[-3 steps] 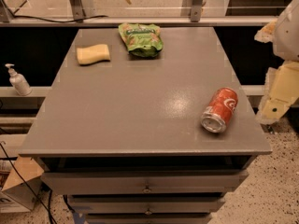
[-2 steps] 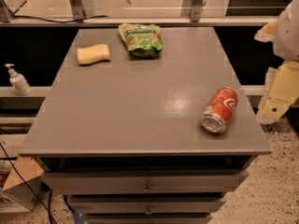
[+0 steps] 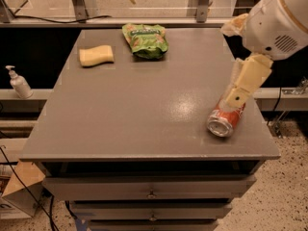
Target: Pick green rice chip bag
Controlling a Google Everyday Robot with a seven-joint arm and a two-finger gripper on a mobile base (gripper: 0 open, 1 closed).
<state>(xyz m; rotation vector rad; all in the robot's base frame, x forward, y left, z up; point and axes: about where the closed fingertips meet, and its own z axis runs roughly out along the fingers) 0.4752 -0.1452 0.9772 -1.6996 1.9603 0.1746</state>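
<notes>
**Approach not yet begun: bag far across the table from the gripper**

The green rice chip bag [image 3: 145,40] lies flat at the far edge of the grey table [image 3: 134,109], at about 12 o'clock on the tabletop, with its label side up. Just beside it at its 9 o'clock, but apart from it, sits a yellow sponge-like block [image 3: 96,55]. I must not mistake that for the target.

My gripper [image 3: 239,91] hangs over the near right part of the table, at about 4 o'clock. It sits well above a red can [image 3: 225,119] that lies on its side there. From this angle I cannot tell how the gripper is set, but it holds nothing I can make out.

From the gripper, the bag lies toward 11 o'clock and well apart, with bare tabletop between.

I judge the task is at its first step: reaching, with no grasp started. The next move calls for staying clear of the can so as not to roll it off the edge. Then I would swing across toward 11 o'clock and come down over the middle of the bag, on the side away from the block.
</notes>
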